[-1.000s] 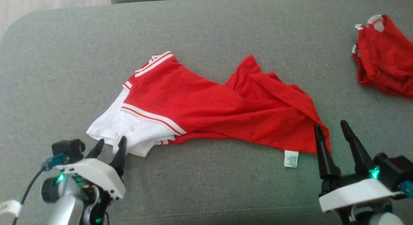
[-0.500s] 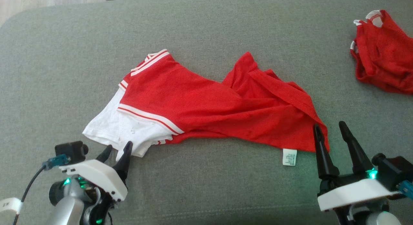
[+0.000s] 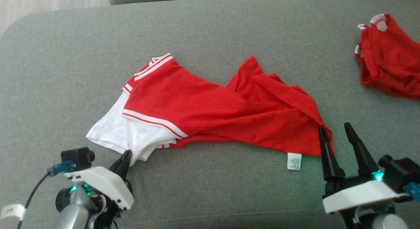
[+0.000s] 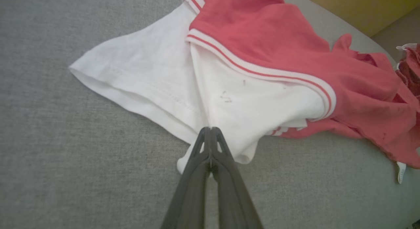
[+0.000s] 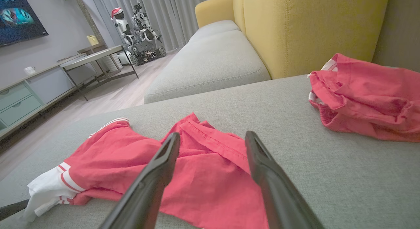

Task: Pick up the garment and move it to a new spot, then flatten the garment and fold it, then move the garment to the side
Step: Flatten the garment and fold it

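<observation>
Sofa cushion [image 3: 210,25] bears the garment [image 3: 210,107]; left end effector [image 3: 124,156], earlier spread, now clamps its sleeve [image 4: 147,68]; right end effector [image 3: 334,128] stays spread.

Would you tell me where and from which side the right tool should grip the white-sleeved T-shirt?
Grip the garment at its hem corner beside the tag, coming low from the near edge; it lies flat before the open right tool.

Home living room, grey sofa [image 5: 210,58], wall television [image 5: 19,15], curtains [image 5: 177,9], sideboard [image 5: 19,97]
</observation>
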`<state>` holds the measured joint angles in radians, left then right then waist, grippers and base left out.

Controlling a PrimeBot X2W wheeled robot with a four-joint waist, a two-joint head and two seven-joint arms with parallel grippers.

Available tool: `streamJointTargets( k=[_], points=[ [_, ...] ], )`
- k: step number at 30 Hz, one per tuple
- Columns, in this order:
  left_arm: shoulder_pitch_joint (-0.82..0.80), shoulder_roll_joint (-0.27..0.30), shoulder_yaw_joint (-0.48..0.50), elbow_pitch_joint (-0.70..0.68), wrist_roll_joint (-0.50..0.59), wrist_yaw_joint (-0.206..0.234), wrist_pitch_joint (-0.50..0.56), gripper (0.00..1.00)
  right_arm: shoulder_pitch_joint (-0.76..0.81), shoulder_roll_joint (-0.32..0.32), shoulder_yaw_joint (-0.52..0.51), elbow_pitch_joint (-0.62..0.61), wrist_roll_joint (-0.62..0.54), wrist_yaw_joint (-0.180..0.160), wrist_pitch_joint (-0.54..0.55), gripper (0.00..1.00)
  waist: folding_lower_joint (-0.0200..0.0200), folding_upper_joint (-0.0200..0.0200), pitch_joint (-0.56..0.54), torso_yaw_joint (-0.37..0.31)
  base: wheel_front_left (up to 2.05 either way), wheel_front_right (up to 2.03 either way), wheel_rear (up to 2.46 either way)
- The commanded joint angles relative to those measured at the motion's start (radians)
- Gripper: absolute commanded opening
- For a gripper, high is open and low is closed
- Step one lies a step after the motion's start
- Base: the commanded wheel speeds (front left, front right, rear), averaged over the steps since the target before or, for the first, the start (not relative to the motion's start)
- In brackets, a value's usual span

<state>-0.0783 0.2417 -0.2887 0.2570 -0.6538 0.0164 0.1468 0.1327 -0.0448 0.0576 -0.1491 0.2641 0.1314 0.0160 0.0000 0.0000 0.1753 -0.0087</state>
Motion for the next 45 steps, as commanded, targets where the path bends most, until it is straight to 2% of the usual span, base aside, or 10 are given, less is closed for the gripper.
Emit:
streamJointTargets(
  k=[1, 18, 33, 38, 45],
  points=[
    [-0.024, 0.018, 0.032, -0.039, 0.005, -0.001, -0.011, 0.00, -0.022, -0.005, 0.021, -0.036, 0.005, -0.001, -0.009, 1.00, 0.0000, 0.0000, -0.001, 0.001, 0.00, 0.00, 0.00],
    [-0.006, 0.037, 0.039, -0.116, 0.021, 0.017, -0.058, 0.00, -0.005, -0.005, 0.014, -0.044, 0.002, -0.001, -0.003, 1.00, 0.0000, 0.0000, -0.025, 0.008, 0.00, 0.00, 0.00],
    [-0.012, 0.055, 0.039, -0.241, 0.141, 0.081, -0.201, 0.00, 0.002, -0.005, -0.034, -0.053, -0.035, -0.001, -0.012, 1.00, 0.0000, 0.0000, -0.036, 0.008, 0.00, 0.00, 0.00],
    [-0.007, 0.057, 0.036, -0.253, 0.145, 0.087, -0.204, 0.00, 0.029, -0.005, -0.056, -0.020, -0.040, -0.001, -0.004, 1.00, 0.0000, 0.0000, -0.034, 0.006, 0.00, 0.00, 0.00],
    [-0.016, 0.057, 0.031, -0.261, 0.148, 0.094, -0.205, 0.00, 0.066, -0.005, -0.089, 0.125, -0.052, -0.001, 0.050, 1.00, 0.0000, 0.0000, -0.004, 0.006, 0.00, 0.00, 0.00]
  ],
)
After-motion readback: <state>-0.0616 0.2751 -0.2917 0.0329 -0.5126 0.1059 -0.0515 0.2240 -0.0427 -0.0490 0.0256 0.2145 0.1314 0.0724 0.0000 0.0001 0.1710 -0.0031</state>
